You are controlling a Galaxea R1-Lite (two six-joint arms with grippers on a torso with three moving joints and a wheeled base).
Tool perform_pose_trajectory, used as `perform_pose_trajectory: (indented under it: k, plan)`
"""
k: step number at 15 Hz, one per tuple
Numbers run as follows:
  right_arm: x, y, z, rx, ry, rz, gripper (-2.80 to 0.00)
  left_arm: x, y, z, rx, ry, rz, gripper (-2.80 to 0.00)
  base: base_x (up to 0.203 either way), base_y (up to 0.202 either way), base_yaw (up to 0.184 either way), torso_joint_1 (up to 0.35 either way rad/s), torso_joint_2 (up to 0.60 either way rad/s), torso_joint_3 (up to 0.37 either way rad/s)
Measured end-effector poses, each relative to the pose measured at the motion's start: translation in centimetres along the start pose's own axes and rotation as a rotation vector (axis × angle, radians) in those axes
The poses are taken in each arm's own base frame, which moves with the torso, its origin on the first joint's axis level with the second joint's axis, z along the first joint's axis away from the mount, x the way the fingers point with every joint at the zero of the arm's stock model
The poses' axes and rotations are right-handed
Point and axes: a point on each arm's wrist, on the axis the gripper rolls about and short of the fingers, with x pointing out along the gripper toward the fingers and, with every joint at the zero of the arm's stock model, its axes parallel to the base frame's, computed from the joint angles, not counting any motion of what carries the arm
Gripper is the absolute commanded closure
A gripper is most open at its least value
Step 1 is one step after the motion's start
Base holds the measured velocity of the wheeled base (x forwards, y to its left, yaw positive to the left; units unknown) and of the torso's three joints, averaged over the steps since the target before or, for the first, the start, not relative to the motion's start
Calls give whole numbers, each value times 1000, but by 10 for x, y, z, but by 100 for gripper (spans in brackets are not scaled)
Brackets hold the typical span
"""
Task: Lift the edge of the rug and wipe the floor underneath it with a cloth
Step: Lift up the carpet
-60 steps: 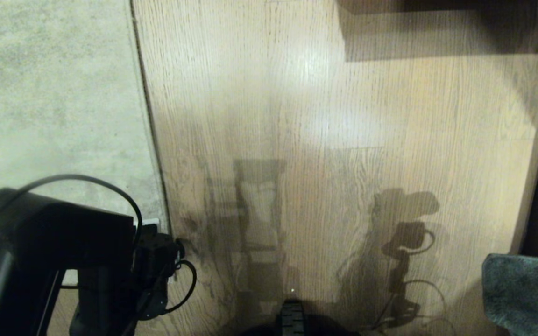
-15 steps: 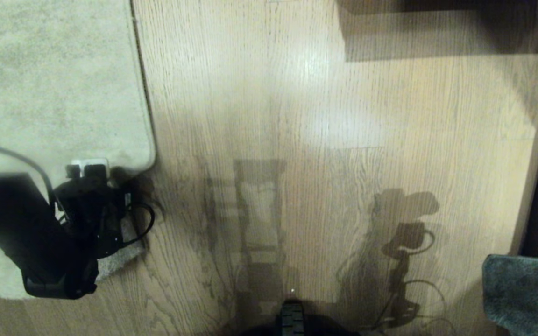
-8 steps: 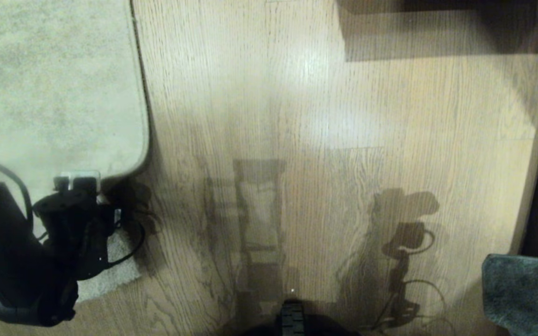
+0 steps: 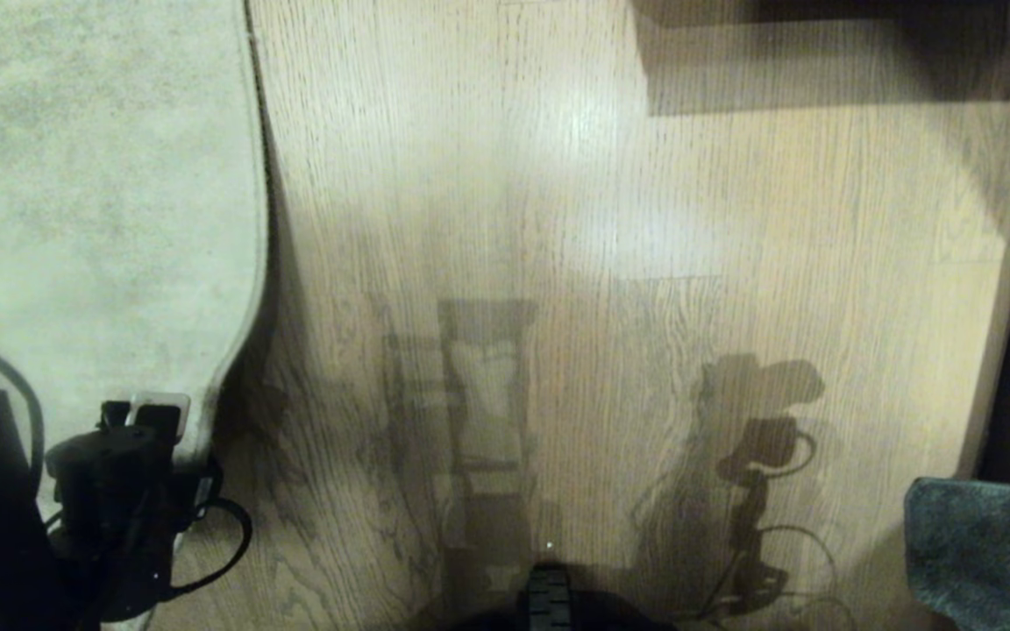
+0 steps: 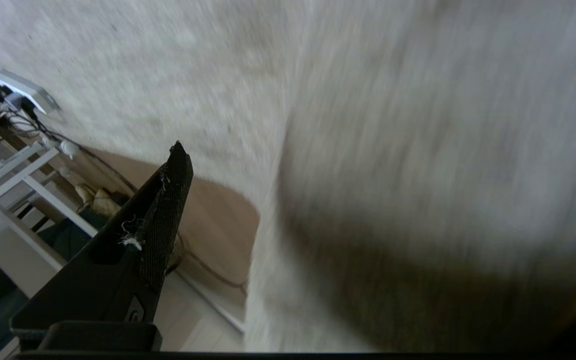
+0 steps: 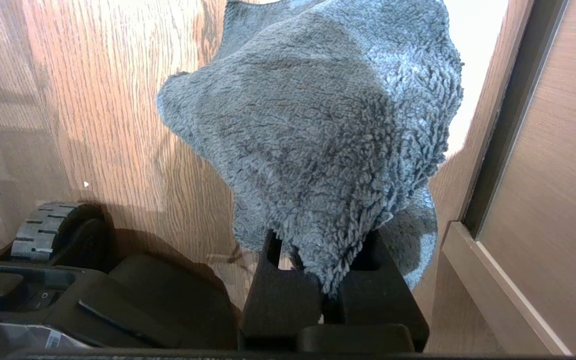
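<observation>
One rug [image 4: 102, 193], one cloth [image 6: 318, 125], two grippers, one wheel [image 6: 38, 232]

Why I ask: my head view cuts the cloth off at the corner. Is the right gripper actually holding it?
Observer: Yes. In the right wrist view the right gripper is shut on the cloth, which bunches out above the floor.
Operator: Is the left gripper pinching the rug edge?
Observer: No. The left gripper is open; its one visible finger stands apart from the raised rug edge.
Operator: Anything beyond the rug?
Observer: A white power strip with cables.
</observation>
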Motion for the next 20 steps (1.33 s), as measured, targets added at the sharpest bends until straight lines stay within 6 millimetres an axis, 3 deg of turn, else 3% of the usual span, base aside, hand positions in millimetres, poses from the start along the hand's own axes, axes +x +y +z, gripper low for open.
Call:
perform_pose_trajectory:
  k: [9,14,15,20]
  plan:
    - [0,0,0,0,0,0,0,-17,-13,-27,93,96,-78,-280,0,0,0,0,0,0]
    - [0,0,0,0,0,1,0,-18,-14,-33,113,120,-84,-280,0,0,0,0,0,0]
    - [0,0,0,0,0,1,0,-18,-13,-34,113,125,-82,0,0,0,0,0,0,0]
    - [0,0,0,0,0,0,0,-16,-11,-39,117,152,-73,0,0,0,0,0,0,0]
